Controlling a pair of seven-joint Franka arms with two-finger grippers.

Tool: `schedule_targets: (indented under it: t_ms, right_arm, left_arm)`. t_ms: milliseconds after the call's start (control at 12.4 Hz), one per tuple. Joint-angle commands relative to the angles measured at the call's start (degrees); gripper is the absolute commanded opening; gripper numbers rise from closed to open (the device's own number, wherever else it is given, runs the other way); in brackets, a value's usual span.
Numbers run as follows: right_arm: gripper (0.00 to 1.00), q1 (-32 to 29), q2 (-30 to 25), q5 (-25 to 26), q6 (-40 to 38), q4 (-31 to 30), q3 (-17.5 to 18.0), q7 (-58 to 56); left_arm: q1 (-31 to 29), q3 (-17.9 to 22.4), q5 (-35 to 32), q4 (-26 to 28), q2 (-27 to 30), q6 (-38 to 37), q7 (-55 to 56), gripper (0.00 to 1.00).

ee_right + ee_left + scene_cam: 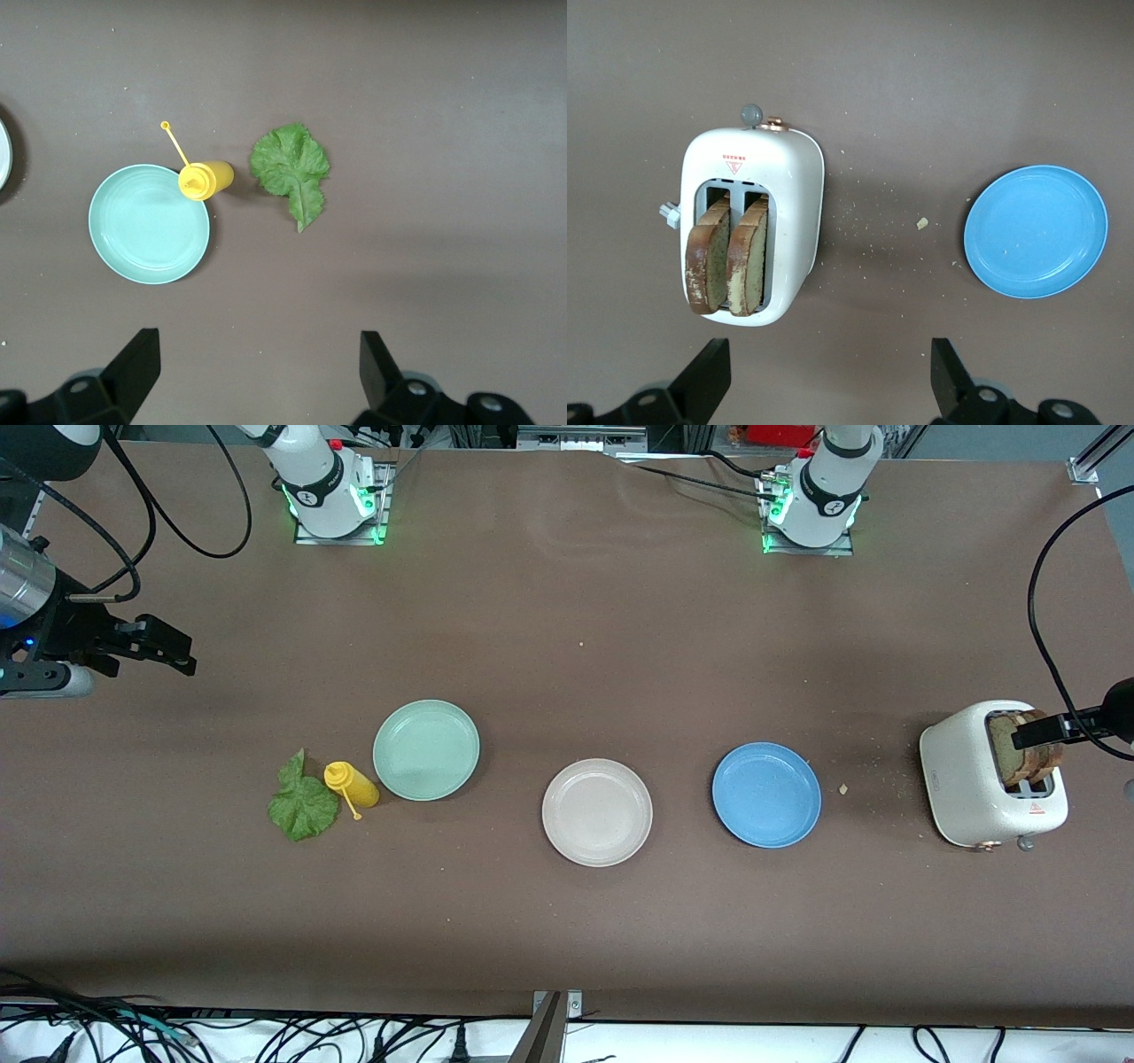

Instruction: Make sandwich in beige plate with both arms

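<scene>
The white toaster (749,232) holds two bread slices (731,257) upright in its slots, directly under the left gripper (828,381), whose jaws are spread and grasp nothing. The right gripper (257,376), jaws likewise released, hangs over bare desk (567,620) near the lettuce leaf (291,170), yellow mustard bottle (205,179) and pale green plate (149,223). The beige plate (597,812) and blue plate (766,794) sit empty. Only the front view shows the beige plate whole, between the other two plates.

Plates, three: one beige plate (596,812), one pale green plate (426,749), one blue plate (766,794). Toaster (970,779), one. Bread slices (731,255) standing in its slots, two. Lettuce leaf (302,804), one. Yellow squeeze bottle (351,784), one.
</scene>
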State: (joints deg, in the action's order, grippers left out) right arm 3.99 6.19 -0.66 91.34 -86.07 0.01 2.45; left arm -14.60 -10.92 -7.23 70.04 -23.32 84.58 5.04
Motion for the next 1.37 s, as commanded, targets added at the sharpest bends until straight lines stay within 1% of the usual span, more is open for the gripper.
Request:
schedule_targets:
  t_ms: [0, 242, 484, 645, 807, 887, 1049, 1129, 1291]
  right_arm:
    - [1.0, 0.1, -0.6, -1.0, -0.3, 0.1, 0.0, 0.8]
    - [1.0, 0.1, -0.6, -1.0, 0.1, 0.6, 0.1, 0.6]
    - [1.0, 0.1, -0.4, -1.1, -0.2, 0.6, -0.1, 0.1]
    - [1.0, -0.1, 0.0, -1.1, -0.5, 0.5, -0.1, -0.1]
    - [1.0, -0.1, 0.0, -1.1, -0.4, 0.6, -0.1, 0.0]
    - [1.0, 0.0, 0.0, -1.1, -0.3, 0.6, -0.1, 0.2]
    - [1.0, 0.0, 0.0, -1.2, -0.3, 0.6, -0.1, 0.2]
    - [1.0, 0.0, 0.0, -1.1, -0.3, 0.6, -0.1, 0.2]
    - [1.0, 0.0, 0.0, -1.1, -0.1, 0.6, -0.1, -0.1]
  left_arm:
    - [0.5, -0.1, -1.6, -0.3, -0.6, 0.1, -1.4, 0.99]
    - [0.3, -0.1, -1.9, 0.1, -0.6, 0.1, -2.7, 0.99]
    - [-0.9, 0.0, -1.9, 0.6, -2.1, 0.2, -5.2, 0.98]
    - [-1.7, 0.0, -1.9, 3.1, -2.5, 2.2, -5.3, 0.97]
    - [-2.8, 0.0, -1.9, 6.7, -1.4, 4.2, -6.1, 0.97]
    - [-3.8, -0.1, -1.9, 7.6, -0.9, 4.2, -8.3, 0.97]
    - [-6.4, -0.3, -1.8, 11.3, 1.5, 5.1, -11.3, 0.96]
    - [-6.7, -0.3, -1.7, 12.5, 2.0, 6.0, -11.8, 0.97]
    - [-7.0, -0.3, -1.7, 12.8, 2.1, 6.2, -11.8, 0.97]
